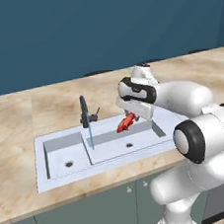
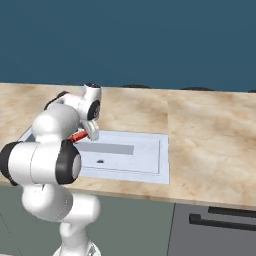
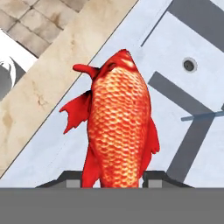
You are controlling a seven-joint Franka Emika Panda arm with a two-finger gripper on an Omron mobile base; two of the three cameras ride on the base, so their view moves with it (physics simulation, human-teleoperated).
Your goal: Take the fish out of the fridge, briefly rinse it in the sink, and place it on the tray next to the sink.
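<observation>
In the left base view, the sink (image 1: 64, 154) lies across the middle of the frame, set into the marble table (image 1: 15, 116). It has two basins: a smaller one at left with a drain hole and a larger one at right with its own drain. A dark curved tap (image 1: 84, 112) stands at the back rim, and a thin blue stream falls from it into the larger basin. The fish (image 1: 126, 123) hangs just right of centre, over the back part of the larger basin, apart from the stream. The gripper (image 1: 129, 116) has its jaws closed on the fish.

In the right base view, the sink (image 2: 145, 150) sits at centre left, partly behind the arm. A short piece of the fish (image 2: 77, 136) shows at left, over the basin, below the gripper (image 2: 85, 132).

In the hand view, the fish (image 3: 119, 127) stands in the centre, scaled and red-orange, its lower end pinched between the two dark fingertips (image 3: 72, 178) at the bottom. Behind it lies the pale sink floor (image 3: 183, 100) with a drain at upper right; the table (image 3: 35, 100) crosses the upper left.
</observation>
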